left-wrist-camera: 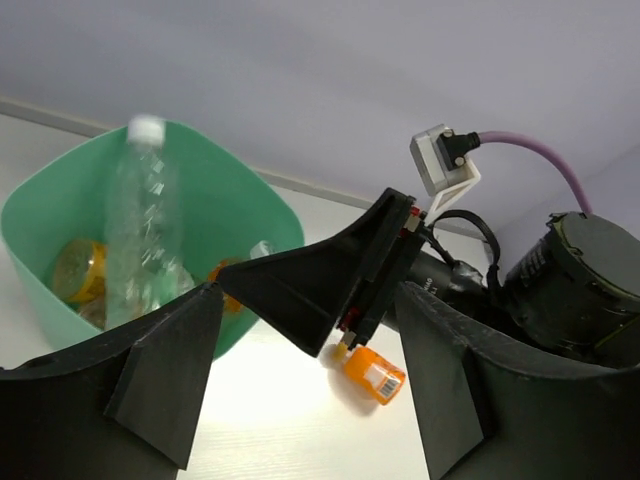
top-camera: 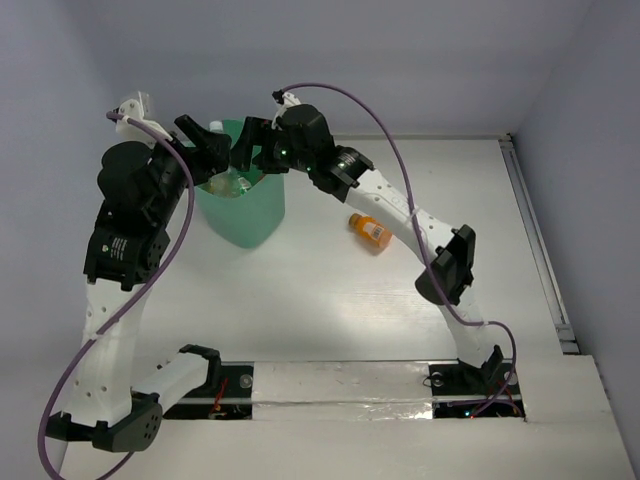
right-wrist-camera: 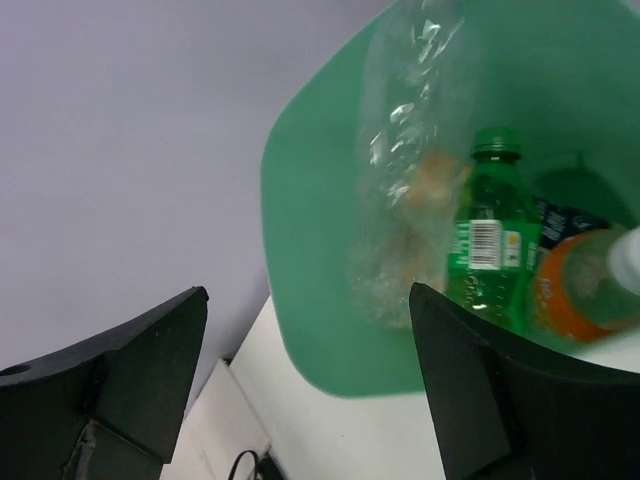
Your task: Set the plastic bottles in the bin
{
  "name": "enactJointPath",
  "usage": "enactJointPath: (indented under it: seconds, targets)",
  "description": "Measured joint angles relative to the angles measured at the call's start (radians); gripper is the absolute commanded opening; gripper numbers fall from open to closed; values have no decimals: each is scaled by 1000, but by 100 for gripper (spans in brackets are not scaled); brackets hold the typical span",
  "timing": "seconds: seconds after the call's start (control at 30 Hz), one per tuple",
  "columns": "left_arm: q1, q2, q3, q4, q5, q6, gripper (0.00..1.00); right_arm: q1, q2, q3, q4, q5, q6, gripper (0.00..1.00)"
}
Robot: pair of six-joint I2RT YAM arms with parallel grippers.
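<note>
One clear bottle (right-wrist-camera: 405, 170) inside bin (right-wrist-camera: 300, 230), just beyond spread right tool (right-wrist-camera: 308, 300).

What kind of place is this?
Probably a lab test bench: bare white table, plain walls, two robot arms mounted at its edge, only a bin and bottles as props.

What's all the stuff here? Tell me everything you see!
bin: one, mint green, far left on table
clear bottle: one, see-through, blurred, upright in bin
green bottle: one, green, in bin
orange bottles: at least two, in bin
loose bottle: one, orange, lying on table right of bin
table: one, white
cables: two, purple, along arms
left end effector: black, open, at bin
right end effector: black, open, at bin
</note>
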Motion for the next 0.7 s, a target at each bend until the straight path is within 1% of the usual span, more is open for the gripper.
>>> enactJointPath:
  seconds: [0.07,0.1,0.13,0.17,0.2,0.23,0.27,0.3,0.37,0.4,0.47,0.53,0.6,0.63,0.67,0.7]
  targets:
    - [0,3,15,2,18,-5,68,-2,-37,-23,-5,21,-16,89]
    - [0,5,22,3,26,-7,67,-3,-55,-26,-8,29,-25,87]
    - [0,8,27,4,37,-10,62,-4,-71,-28,-9,37,-32,83]
    - [0,11,31,5,49,-13,52,-5,-95,-43,-3,49,-42,74]
    - [-3,15,32,10,61,-18,48,-5,-129,-73,-2,60,-53,41]
    - [-8,20,33,12,72,-16,41,-5,-162,-105,-3,74,-61,25]
    - [-20,29,34,13,82,-18,30,-5,-217,-175,18,97,-69,12]
    - [-36,38,34,14,85,-25,26,-7,-270,-233,23,115,-79,0]
    - [-124,71,36,17,63,-24,18,-19,-390,-384,46,149,-82,0]
    - [-166,87,37,20,45,-25,10,-27,-457,-471,73,159,-81,0]
    - [-283,137,35,23,25,-31,0,-61,-607,-665,95,172,-76,0]
    - [-365,194,16,53,10,-48,0,-131,-763,-851,117,191,-70,0]
    - [-416,245,-25,90,3,-70,0,-207,-900,-1005,115,214,-67,0]
    - [-434,275,-48,106,-1,-86,0,-243,-968,-1074,113,235,-68,2]
    - [-449,304,-67,121,-1,-101,0,-270,-1033,-1136,100,252,-70,8]
    - [-463,339,-82,135,0,-116,5,-284,-1083,-1180,82,266,-71,32]
